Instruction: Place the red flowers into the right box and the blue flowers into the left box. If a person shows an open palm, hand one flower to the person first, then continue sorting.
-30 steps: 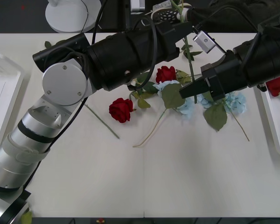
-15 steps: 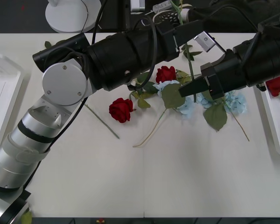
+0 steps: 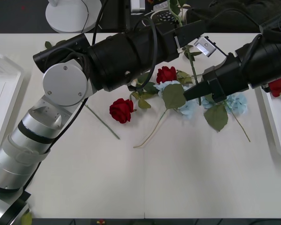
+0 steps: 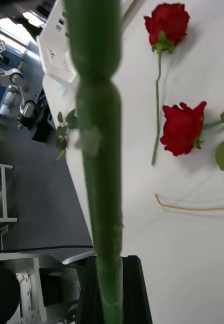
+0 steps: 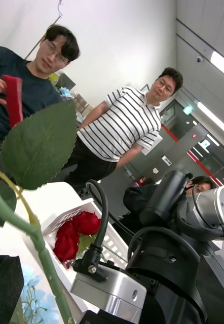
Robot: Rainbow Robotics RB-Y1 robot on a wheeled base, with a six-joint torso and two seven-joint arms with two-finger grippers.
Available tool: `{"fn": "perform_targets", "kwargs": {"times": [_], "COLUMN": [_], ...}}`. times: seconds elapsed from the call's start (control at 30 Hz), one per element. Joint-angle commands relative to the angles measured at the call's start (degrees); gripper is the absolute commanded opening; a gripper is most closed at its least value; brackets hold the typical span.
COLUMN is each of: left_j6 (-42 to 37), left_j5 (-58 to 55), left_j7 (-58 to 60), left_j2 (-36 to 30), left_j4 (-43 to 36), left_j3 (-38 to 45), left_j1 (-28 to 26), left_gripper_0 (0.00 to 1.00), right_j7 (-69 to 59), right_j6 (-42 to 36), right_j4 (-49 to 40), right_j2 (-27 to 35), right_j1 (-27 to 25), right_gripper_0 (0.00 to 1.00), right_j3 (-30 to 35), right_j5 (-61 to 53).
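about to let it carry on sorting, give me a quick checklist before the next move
1. Right gripper low over the blue flowers: ok.
2. Its hold on the green stem: ok.
3. Left gripper away from the table's flowers, at the far edge: ok.
4. Right box holds only red flowers: ok.
5. Loose roses sorted: not ok, three lie on the table.
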State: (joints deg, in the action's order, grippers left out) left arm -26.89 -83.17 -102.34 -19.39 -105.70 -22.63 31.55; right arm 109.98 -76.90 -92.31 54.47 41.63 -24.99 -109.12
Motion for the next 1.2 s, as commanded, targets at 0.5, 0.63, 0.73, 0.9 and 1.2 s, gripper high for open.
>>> {"fn": "perform_targets", "kwargs": {"times": [0.5, 0.63, 0.73, 0.9, 1.2], "left_j6": [-30.8, -32.3, -32.3, -34.2, -45.1], "left_j5": [-15.1, -12.5, -7.3, 1.5, 16.0], "left_j7": [7.2, 16.5, 23.0, 36.3, 57.1], "left_j2": [-15.6, -18.4, -19.8, -21.3, -23.8], "left_j4": [8.7, 12.7, 14.3, 14.9, 14.9], "left_j3": [18.9, 19.6, 18.9, 15.4, 6.2], "left_j1": [-1.1, -1.0, -0.4, 1.1, 6.7], "left_gripper_0": [1.0, 1.0, 1.0, 1.0, 1.0], "right_j7": [-12.4, -9.3, -4.1, 6.3, 21.7], "right_j6": [-18.6, -19.3, -19.2, -16.2, -7.6], "right_j4": [8.1, 13.1, 18.6, 27.6, 42.0], "right_j2": [16.0, 19.3, 20.6, 21.2, 20.7], "right_j1": [-0.1, -0.1, -0.1, -0.1, -1.0], "right_gripper_0": [0.0, 0.0, 0.0, 0.0, 0.0], "right_j3": [10.8, 10.9, 10.9, 11.0, 11.1], "right_j5": [23.5, 29.7, 33.4, 38.2, 45.5]}}
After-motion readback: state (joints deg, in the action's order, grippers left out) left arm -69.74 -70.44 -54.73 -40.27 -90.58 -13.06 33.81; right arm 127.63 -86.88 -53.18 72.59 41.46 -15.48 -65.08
